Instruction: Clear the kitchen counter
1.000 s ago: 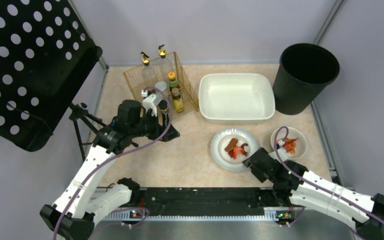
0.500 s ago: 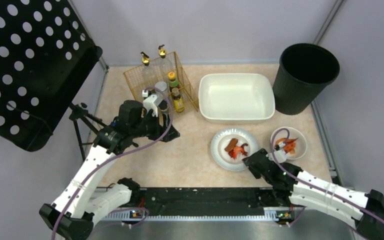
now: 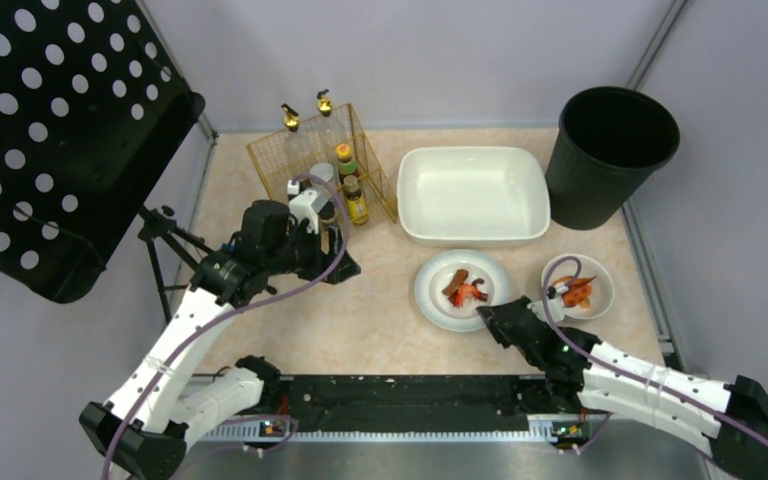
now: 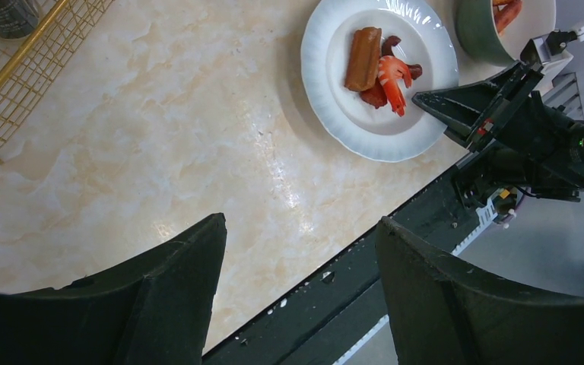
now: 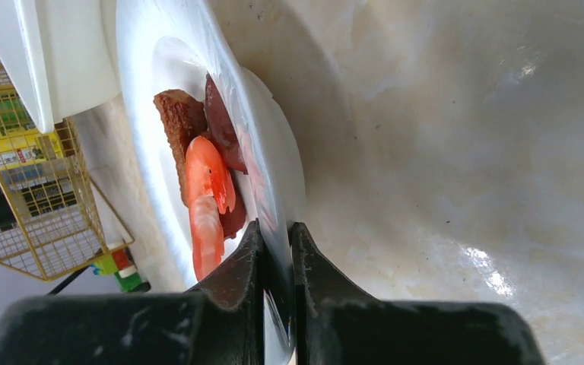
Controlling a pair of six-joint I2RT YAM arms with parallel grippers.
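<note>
So the kitchen counter (image 3: 380, 330), that big flat beige-pink marble-look tabletop boxed in by grey walls, fills the whole floor of the cell right in front of both arm bases. From the top camera its long axis runs left to right, with the shorter side going from the arms toward the back wall. My guess is it's hard, stiff and pretty slick. There's a glossy glare on it in both wrist views, so stuff will probably slide on it rather than bite. There's nothing to grab on the counter itself, you grab what's sitting on it.

Which is what the right gripper (image 5: 276, 228) is doing: its fingers are pinched on the near rim of the white round ceramic plate (image 3: 435, 305), one finger above the lip and one under. The plate carries an orange shrimp (image 5: 207, 190) and a brown sausage piece (image 4: 363, 58), loose, so I'd say tilt it and they roll off. It's ceramic, so chippy, and the rim is really the only handle. Can't tell if it's off the surface yet.

The left gripper (image 4: 300, 228) hangs over bare counter, fingers spread wide, holding nothing.

The white rectangular tub (image 3: 475, 200) sits just behind the plate, the black round bin (image 3: 590, 190) at back right.
</note>
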